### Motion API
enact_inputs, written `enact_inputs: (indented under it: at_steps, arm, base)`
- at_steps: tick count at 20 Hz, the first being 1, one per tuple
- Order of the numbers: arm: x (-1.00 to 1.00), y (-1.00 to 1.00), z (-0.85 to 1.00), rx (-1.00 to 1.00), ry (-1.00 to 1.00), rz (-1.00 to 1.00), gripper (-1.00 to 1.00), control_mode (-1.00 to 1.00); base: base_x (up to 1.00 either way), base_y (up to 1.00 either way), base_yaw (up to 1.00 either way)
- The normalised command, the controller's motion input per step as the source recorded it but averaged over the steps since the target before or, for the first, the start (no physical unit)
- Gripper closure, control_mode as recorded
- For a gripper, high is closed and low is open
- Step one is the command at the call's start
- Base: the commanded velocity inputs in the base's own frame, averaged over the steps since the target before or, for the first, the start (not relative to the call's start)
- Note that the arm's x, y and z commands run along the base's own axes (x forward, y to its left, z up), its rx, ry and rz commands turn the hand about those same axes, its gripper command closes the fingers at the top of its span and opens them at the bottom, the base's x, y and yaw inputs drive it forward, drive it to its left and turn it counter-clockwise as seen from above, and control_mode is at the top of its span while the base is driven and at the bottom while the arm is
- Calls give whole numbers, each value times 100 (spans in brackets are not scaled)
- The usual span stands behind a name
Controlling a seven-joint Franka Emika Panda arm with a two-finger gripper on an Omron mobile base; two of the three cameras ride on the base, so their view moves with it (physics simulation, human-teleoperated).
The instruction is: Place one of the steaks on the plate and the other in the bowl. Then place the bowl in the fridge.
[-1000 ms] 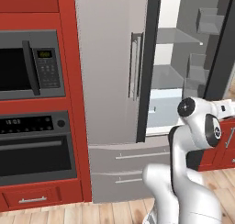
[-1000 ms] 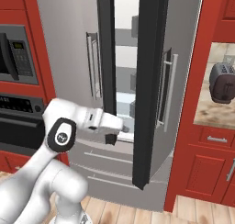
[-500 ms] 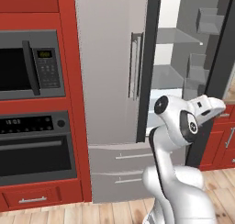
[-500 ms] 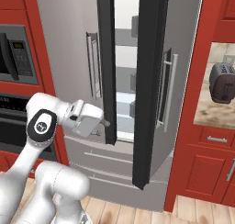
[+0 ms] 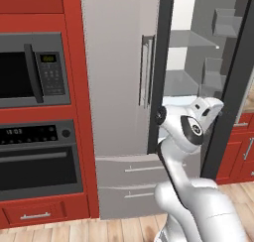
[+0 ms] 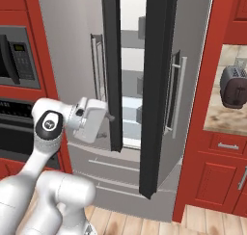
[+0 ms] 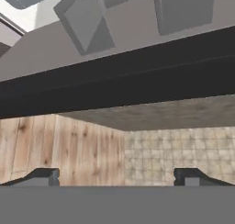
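Hand [image 7: 117, 176] open, empty, seen mid-left of right base view beside fridge [image 5: 119, 87] door edge. Risk judged: door clipped by hand if swung carelessly.

The arm moved left in front of the fridge [image 6: 144, 84] over the last second: in the right base view the pincer [image 6: 108, 117] slid toward 9 o'clock (jaws wide, empty), ending at the left door's dark edge.
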Motion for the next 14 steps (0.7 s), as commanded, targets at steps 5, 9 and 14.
enact_inputs:
  at_steps: [5,9,14]
  arm:
    - [57,17,-3,0,20,0,-100,-100]
    - [38,26,-13,0,15,0,-100,-100]
    - [31,23,-11,0,13,0,100,-100]
  base:
    - [0,0,0]
    - [0,0,0]
    - [0,0,0]
